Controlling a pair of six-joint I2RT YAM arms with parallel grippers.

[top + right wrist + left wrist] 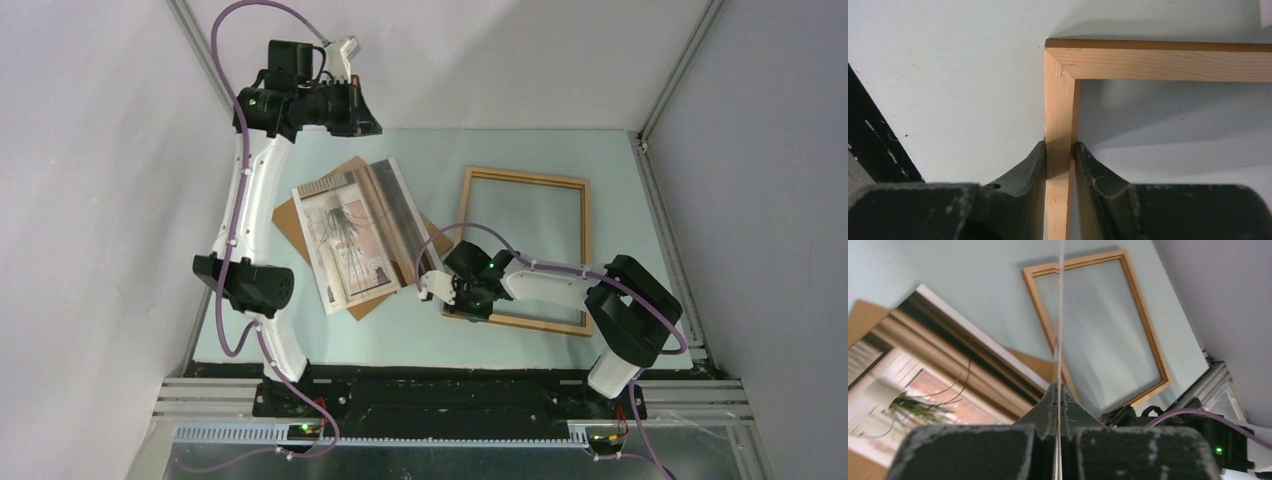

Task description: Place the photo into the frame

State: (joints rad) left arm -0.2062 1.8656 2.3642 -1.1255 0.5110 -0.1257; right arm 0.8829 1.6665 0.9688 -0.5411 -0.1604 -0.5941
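The photo (pixel 345 240) lies face up on a brown backing board (pixel 288 218), left of the light-wood frame (pixel 525 177), which sits flat on the pale table (pixel 440 150). Your right gripper (pixel 1062 150) is clenched on the frame's near rail by the left corner, a finger on each side. Your left gripper (pixel 1059 390) pinches the edge of a thin clear sheet (pixel 400 215), tilted over the photo's right side.
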